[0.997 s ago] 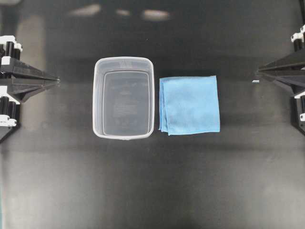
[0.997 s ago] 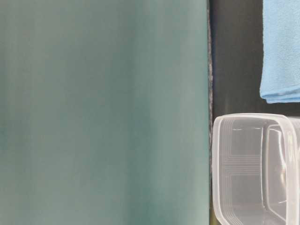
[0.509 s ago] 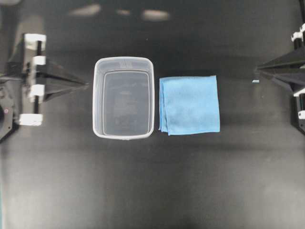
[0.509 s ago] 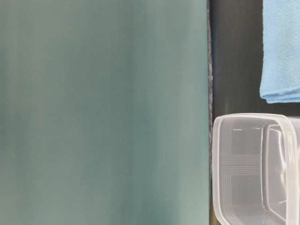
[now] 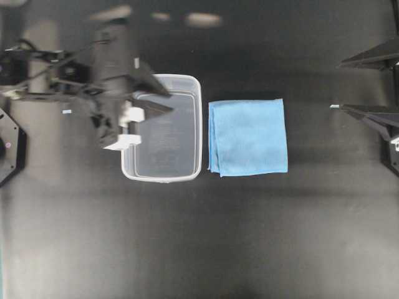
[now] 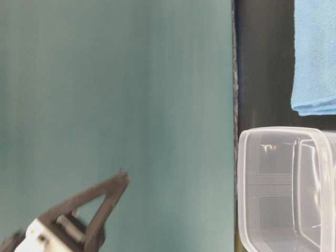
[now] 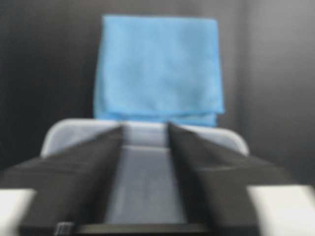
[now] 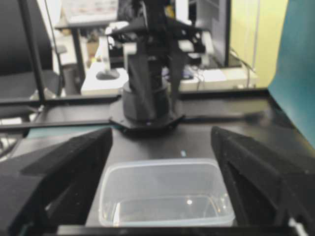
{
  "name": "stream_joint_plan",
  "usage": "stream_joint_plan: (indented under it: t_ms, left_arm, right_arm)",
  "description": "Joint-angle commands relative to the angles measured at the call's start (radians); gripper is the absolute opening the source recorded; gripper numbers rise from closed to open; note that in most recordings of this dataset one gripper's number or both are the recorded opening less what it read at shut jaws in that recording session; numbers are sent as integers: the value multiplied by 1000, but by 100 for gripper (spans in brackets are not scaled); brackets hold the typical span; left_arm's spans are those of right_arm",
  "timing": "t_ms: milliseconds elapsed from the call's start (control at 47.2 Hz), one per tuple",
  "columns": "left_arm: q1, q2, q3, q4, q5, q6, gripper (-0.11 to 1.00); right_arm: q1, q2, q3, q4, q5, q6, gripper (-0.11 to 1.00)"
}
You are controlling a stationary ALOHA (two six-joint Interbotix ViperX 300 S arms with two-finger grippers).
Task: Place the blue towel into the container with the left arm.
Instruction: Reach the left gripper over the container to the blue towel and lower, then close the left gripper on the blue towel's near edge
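the left gripper (image 5: 163,98), jaws apart and empty, hovers over the container (image 5: 187,171); the blue towel (image 5: 248,137) lies just beyond its far rim.

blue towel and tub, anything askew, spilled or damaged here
Nothing stands out. The blue towel lies folded flat and square on the black table, just beside the clear tub, which sits upright, empty and undamaged.

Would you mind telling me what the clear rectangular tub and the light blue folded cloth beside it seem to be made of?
The clear rectangular tub looks like translucent plastic with a smooth, slightly glossy finish: the dark table shows through it. The light blue folded cloth looks like soft matte fabric, possibly microfibre, with layered folded edges.
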Motion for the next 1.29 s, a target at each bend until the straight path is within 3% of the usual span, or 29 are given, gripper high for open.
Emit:
stream_joint_plan:
  t_ms: [0,106,191,636,975,1272]
  left_arm:
    - [5,60,-97,5,25,11,50]
    - [6,161,-173,5,34,35,79]
    - [6,247,-235,3,51,52,90]
    - [-41,693,-577,5,169,72,90]
    - [-51,822,-600,5,164,72,90]
    - [-49,854,-603,5,172,71,86]
  right_arm:
    - [-5,-9,-15,3,-9,0,79]
    - [-5,-32,-14,3,-11,0,78]
    - [-5,-44,-12,3,-8,0,78]
    - [-5,-58,-12,3,-2,2,78]
    - [-3,-58,-11,3,-3,2,78]
    - [-5,-58,-11,3,-3,2,78]
